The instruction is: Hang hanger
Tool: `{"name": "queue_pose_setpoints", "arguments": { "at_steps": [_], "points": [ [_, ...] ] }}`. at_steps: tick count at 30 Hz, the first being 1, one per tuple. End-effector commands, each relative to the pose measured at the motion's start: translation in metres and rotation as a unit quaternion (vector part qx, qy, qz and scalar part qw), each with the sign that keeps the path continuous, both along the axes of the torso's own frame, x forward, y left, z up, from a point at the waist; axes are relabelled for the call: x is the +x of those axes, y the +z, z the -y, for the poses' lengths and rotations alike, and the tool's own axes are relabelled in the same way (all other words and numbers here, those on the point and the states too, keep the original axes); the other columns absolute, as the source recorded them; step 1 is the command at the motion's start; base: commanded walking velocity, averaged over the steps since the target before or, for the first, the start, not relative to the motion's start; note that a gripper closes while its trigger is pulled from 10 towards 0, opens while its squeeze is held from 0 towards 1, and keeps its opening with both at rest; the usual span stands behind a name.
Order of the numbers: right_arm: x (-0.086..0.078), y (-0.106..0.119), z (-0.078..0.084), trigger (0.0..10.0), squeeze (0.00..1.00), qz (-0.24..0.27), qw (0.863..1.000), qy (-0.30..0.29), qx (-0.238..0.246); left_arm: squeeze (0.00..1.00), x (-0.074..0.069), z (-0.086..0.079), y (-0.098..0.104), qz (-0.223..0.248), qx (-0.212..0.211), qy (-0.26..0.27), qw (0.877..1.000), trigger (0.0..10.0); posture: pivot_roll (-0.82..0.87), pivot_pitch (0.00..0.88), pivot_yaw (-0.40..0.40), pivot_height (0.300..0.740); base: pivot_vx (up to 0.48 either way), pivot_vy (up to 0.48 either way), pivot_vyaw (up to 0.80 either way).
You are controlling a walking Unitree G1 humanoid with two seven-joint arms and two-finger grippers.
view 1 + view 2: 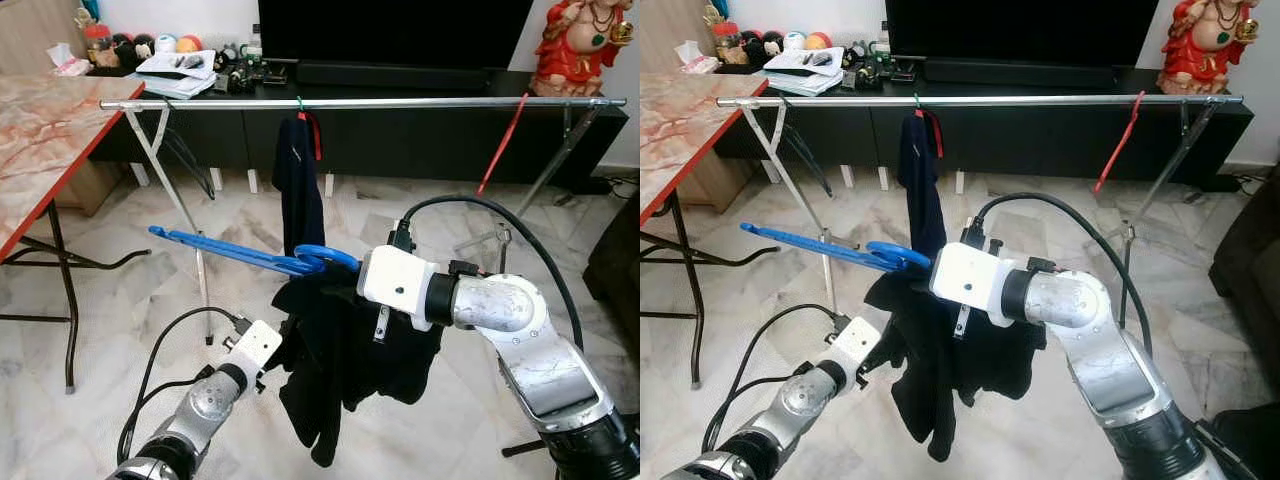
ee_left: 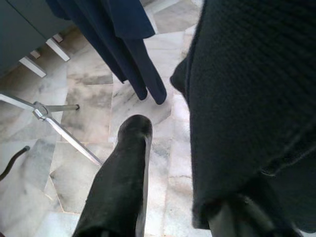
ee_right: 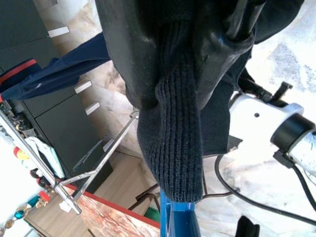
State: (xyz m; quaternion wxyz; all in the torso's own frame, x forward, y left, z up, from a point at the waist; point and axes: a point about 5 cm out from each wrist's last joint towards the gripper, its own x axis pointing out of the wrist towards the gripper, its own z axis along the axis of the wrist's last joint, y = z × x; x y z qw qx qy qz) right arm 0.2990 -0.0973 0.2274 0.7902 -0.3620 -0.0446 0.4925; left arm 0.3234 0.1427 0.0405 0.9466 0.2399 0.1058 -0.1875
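A: Head views?
B: Blue hanger [image 1: 240,255] draped with black garment [image 1: 345,360], held at right gripper [image 1: 345,275], well below silver rail [image 1: 400,102]. Navy garment [image 1: 298,180] already hung there; red hanger [image 1: 503,140] further right. Left gripper [image 1: 275,350] at the black cloth's edge.

A: Left wrist?
B: Fingers [image 2: 121,182] apart, one against dark knit, nothing clamped.

A: Right wrist?
B: Fingers [image 3: 133,49] pinched on knit fabric and blue plastic.

A: Step?
B: Apparently still putting garment on hanger, hook not yet on. Next: grip garment's edge with left gripper, draw it over hanger's bare arm.
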Motion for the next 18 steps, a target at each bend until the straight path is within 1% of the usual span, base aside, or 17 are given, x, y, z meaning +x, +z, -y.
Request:
{"name": "queue_pose_setpoints", "arguments": {
  "at_steps": [1,12,18],
  "points": [
    [-0.0023,0.0083,-0.0022,0.0,0.00,0.026,1.000,0.008,0.002,0.00,-0.0002,-0.0052,-0.0014,-0.008,-0.003,0.008,1.000,0.0,-0.08,0.110,0.003,0.740,0.000,0.000,0.00],
    [0.0024,0.0062,0.0027,0.0,0.00,0.026,1.000,-0.004,-0.008,0.00,-0.0037,-0.0027,-0.0053,-0.015,0.000,-0.005,1.000,0.0,-0.08,0.118,0.004,0.740,0.000,0.000,0.00],
    [0.0026,0.0061,0.0026,0.0,0.00,0.025,1.000,-0.005,-0.005,0.00,-0.0041,-0.0023,-0.0056,-0.018,-0.003,-0.009,1.000,0.0,-0.08,0.121,0.007,0.740,0.000,0.000,0.00]
  ]
}}
